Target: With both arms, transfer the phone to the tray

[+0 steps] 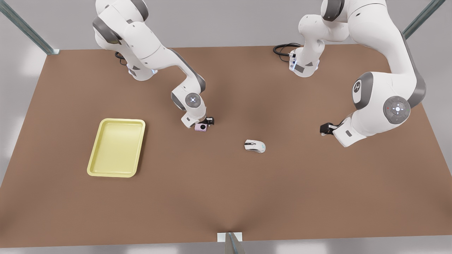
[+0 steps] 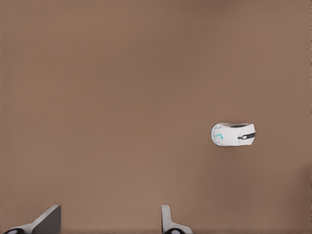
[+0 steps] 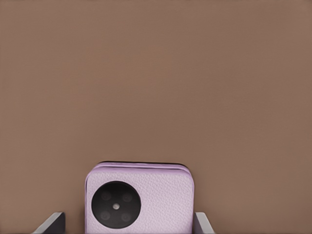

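Observation:
The pale pink-lilac phone (image 1: 201, 127) lies on the brown table near its middle, its dark camera circle facing up. My right gripper (image 1: 205, 123), on the arm at the front view's left, is down over it. In the right wrist view the phone (image 3: 146, 200) sits between the spread fingers (image 3: 52, 223) of the right gripper (image 3: 129, 225), with a small gap on one side, so the gripper is open. The yellow tray (image 1: 93, 165) lies at the front view's left. My left gripper (image 1: 323, 129), on the arm at the front view's right, hangs open (image 2: 111, 223) and holds nothing.
A white computer mouse (image 1: 255, 145) lies between the two grippers, and the left wrist view catches this mouse (image 2: 234, 135) farther off. Black cables (image 1: 282, 49) lie at the arm bases along the back of the table.

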You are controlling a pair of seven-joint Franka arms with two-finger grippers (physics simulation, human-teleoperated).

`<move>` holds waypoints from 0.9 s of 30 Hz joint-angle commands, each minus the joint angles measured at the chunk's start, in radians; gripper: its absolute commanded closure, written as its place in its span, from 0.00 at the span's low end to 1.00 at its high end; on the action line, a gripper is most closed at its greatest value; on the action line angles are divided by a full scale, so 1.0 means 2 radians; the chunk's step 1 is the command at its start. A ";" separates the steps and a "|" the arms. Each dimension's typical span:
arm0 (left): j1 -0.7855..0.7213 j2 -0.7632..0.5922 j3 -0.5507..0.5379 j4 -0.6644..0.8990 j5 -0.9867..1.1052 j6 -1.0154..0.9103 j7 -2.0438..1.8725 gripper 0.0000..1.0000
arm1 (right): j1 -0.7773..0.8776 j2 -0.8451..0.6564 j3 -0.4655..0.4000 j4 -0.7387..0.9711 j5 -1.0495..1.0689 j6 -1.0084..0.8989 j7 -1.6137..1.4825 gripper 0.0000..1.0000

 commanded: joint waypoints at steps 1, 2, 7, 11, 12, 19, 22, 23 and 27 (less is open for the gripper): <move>0.000 -0.001 0.000 0.001 -0.005 0.004 0.002 0.00 | -0.001 0.000 0.000 -0.002 -0.001 0.003 -0.010 0.02; -0.001 0.000 0.000 0.003 -0.005 0.004 0.002 0.00 | -0.001 0.000 0.000 -0.003 -0.002 0.003 -0.010 0.02; 0.000 0.000 0.000 0.001 -0.004 0.004 -0.001 0.00 | 0.000 0.000 0.000 -0.005 -0.003 0.007 -0.010 0.02; 0.000 0.000 0.000 0.001 -0.001 0.004 -0.001 0.00 | 0.000 0.001 -0.001 -0.007 -0.005 0.008 -0.010 0.09; 0.000 0.000 0.000 0.001 -0.001 0.004 -0.001 0.00 | 0.000 0.001 -0.001 -0.007 -0.005 0.008 -0.010 0.10; 0.000 0.000 0.000 0.000 0.000 0.003 -0.001 0.00 | -0.001 0.004 -0.001 -0.009 -0.005 0.023 -0.010 0.25; 0.000 0.000 0.001 0.000 0.000 0.003 -0.001 0.00 | -0.002 0.002 -0.001 -0.004 -0.004 0.021 -0.010 0.26; 0.000 0.000 0.000 0.000 0.000 0.003 -0.001 0.00 | -0.002 0.000 -0.001 -0.001 -0.005 0.020 -0.010 0.26; -0.001 0.000 0.000 0.000 0.000 0.002 -0.001 0.00 | -0.031 -0.035 -0.004 -0.001 -0.004 0.010 -0.036 0.26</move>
